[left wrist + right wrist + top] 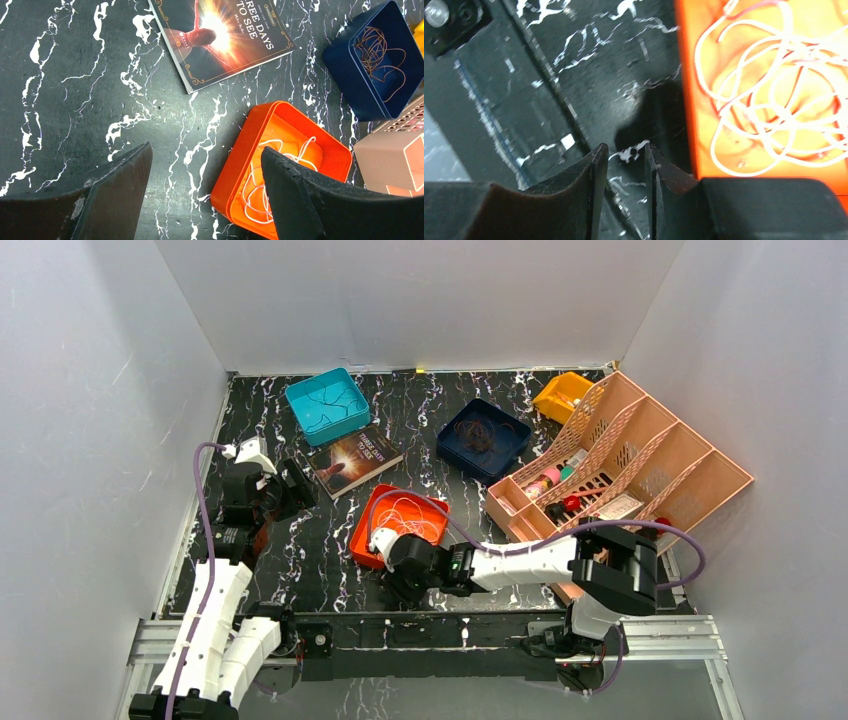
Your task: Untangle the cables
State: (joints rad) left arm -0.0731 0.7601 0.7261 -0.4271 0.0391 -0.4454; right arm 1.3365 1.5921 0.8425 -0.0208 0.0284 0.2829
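Note:
A whitish cable [410, 515] lies looped in an orange tray [362, 535]. A brown cable [480, 435] lies in a dark blue tray [512, 445], and a dark cable [325, 408] lies in a teal tray [300, 398]. My left gripper [206, 147] is wide open and empty above the table, left of the orange tray [245, 160]; its view shows the whitish cable [295, 150] and the brown cable [380, 50]. My right gripper [625, 146] hangs low by the orange tray's [684, 75] near-left corner, jaws narrowly apart, empty, beside the whitish cable [769, 100].
A book [355, 460] lies between the teal and orange trays. A pink divided organizer [640, 455] with small items stands at the right, with a yellow bin [560, 395] behind it. White walls enclose the table.

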